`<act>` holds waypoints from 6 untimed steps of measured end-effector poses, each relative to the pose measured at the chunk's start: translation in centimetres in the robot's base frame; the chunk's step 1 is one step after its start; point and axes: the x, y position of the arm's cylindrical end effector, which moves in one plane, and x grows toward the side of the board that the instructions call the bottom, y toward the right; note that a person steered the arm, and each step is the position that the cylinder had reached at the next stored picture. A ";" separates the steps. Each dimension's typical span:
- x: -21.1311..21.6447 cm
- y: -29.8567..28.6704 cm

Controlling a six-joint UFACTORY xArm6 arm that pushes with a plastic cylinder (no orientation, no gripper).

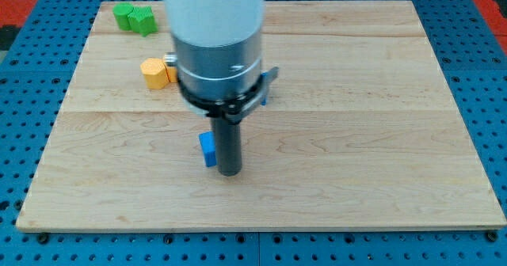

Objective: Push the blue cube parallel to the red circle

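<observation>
The blue cube (207, 148) lies on the wooden board (356, 139), left of the board's middle and toward the view's bottom. My tip (229, 172) stands on the board right against the cube's right side. The arm's white and grey body hides the board above the rod. No red circle shows in this view. A bit of another blue block (264, 96) peeks out at the arm's right edge.
Two green blocks (133, 17) sit together at the board's top left corner. A yellow-orange block (156, 73) lies left of the arm, with a second yellow piece behind it partly hidden. A blue pegboard surrounds the board.
</observation>
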 end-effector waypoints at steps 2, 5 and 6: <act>-6.7 1.5; -6.4 -2.0; -3.3 -11.9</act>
